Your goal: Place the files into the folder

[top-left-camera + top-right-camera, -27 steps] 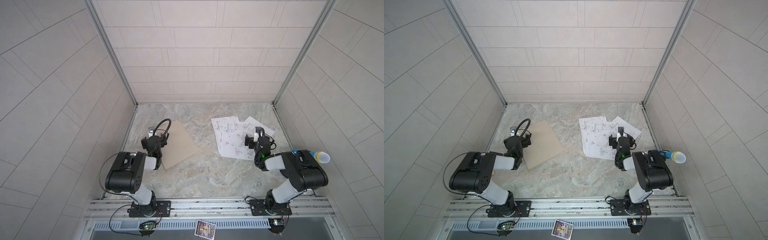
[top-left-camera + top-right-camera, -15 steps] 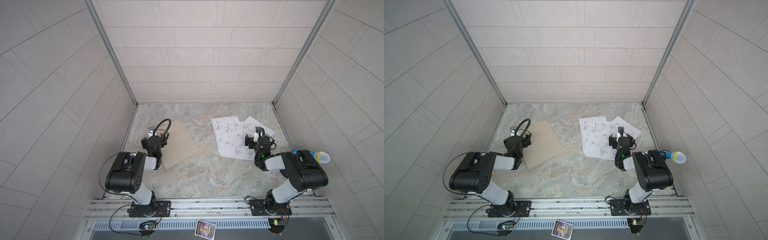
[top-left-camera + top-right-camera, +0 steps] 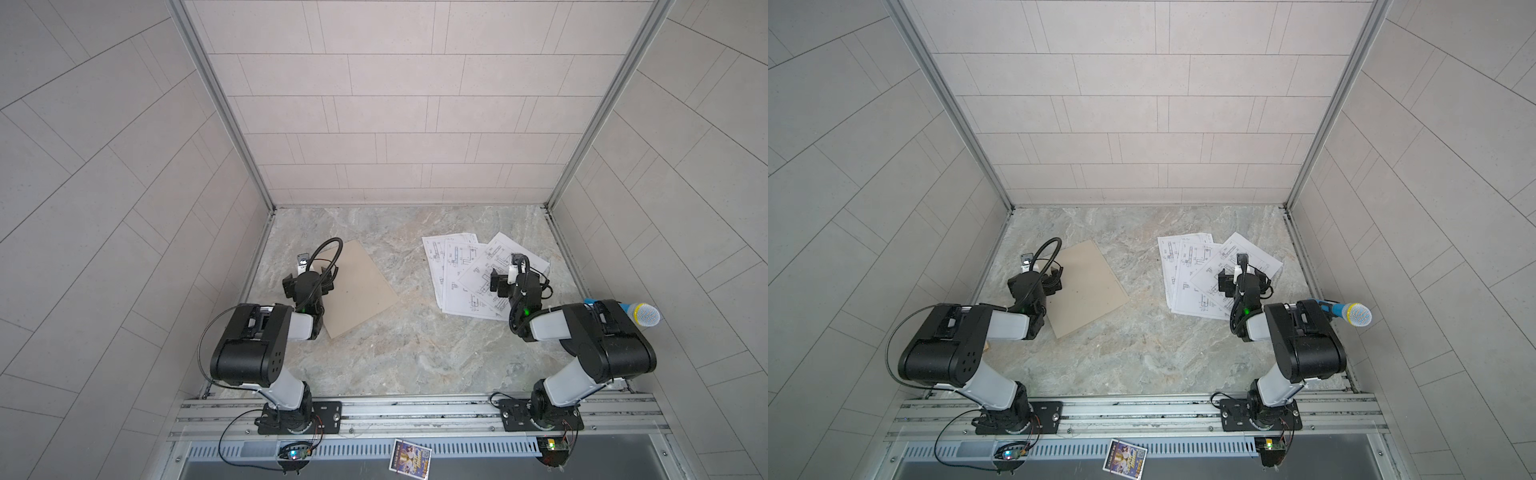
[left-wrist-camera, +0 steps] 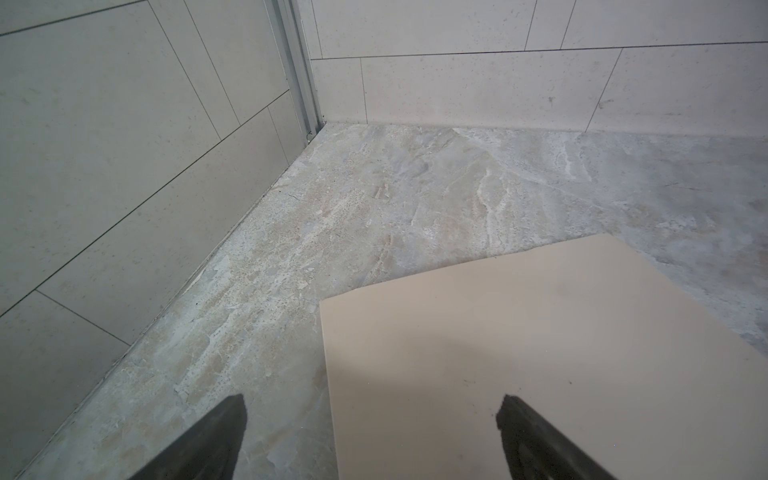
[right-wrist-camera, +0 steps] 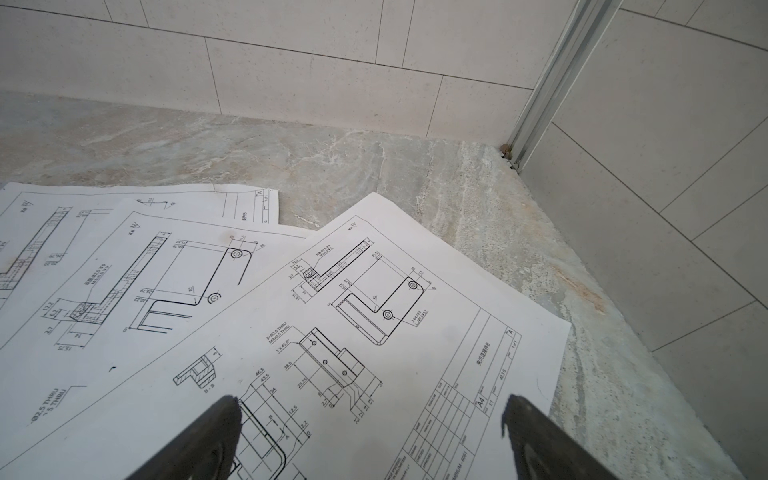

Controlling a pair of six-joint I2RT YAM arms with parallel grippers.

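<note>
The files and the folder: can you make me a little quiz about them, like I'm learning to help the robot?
1. Fill in: the left gripper, above the edge of the folder, has its jaws ____.
2. True or false: the folder touches the files.
3. Which one is above the files? A) left gripper B) right gripper C) neither

Key: 1 open; 2 false, bare table lies between them; 3 B.
</note>
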